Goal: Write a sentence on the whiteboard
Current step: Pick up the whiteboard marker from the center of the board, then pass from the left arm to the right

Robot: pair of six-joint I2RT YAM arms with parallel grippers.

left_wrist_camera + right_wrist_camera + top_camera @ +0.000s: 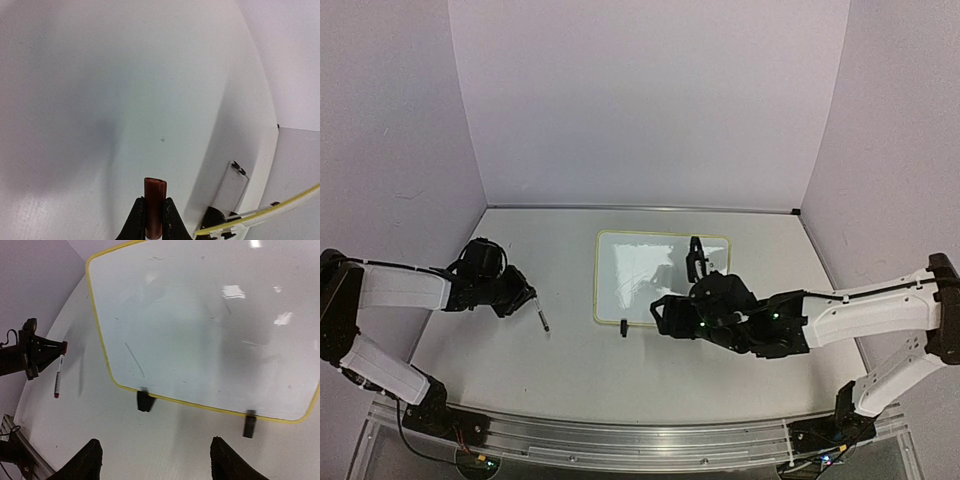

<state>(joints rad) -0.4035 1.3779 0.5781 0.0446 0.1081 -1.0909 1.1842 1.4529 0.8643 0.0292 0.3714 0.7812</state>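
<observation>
Top external: left gripper (pixel 530 298) pinches slim red-capped marker (pixel 542 320), axis 11-to-5 o'clock. Rectangular white yellow-framed whiteboard (pixel 630 260), unwritten, lies at 3 o'clock, nearer the spread right gripper (pixel 157 460).

whiteboard (pixel 640 265): flat on the table (pixel 570 360), toward the far edge, right of the middle, two black clips (pixel 623 327) at its near edge | left gripper (pixel 528 298): over the table's left half, clamped on a slim marker (pixel 541 320) slanting down toward the table, apart from the whiteboard | right gripper (pixel 680 288): above the whiteboard's near right part, its arm reaching in from the right edge
</observation>
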